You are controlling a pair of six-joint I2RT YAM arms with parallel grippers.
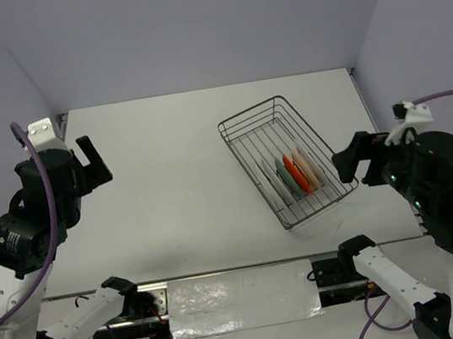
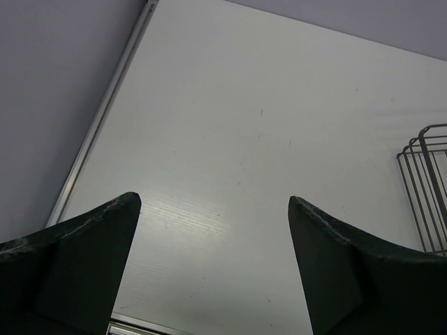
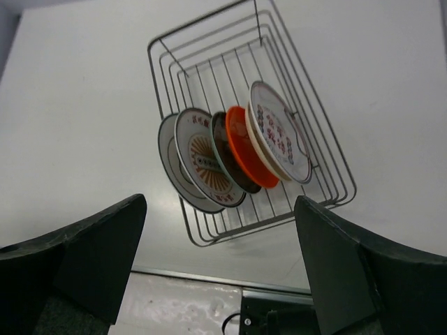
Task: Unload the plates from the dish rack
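Observation:
The wire dish rack (image 1: 242, 129) sits on the table right of centre; it also shows in the right wrist view (image 3: 202, 63) and at the right edge of the left wrist view (image 2: 429, 181). Several plates (image 1: 297, 173) stand on edge in its near end. In the right wrist view they are a white plate with red marks (image 3: 279, 131), an orange one (image 3: 244, 150), a dark one, a sunburst one (image 3: 202, 157) and a pale one. My right gripper (image 1: 356, 160) is open just right of the rack, raised. My left gripper (image 1: 93, 162) is open and empty at the far left.
The white table (image 1: 167, 170) is walled by lilac panels at the back and sides. A metal strip with a foil-like patch (image 1: 237, 300) runs along the near edge between the arm bases.

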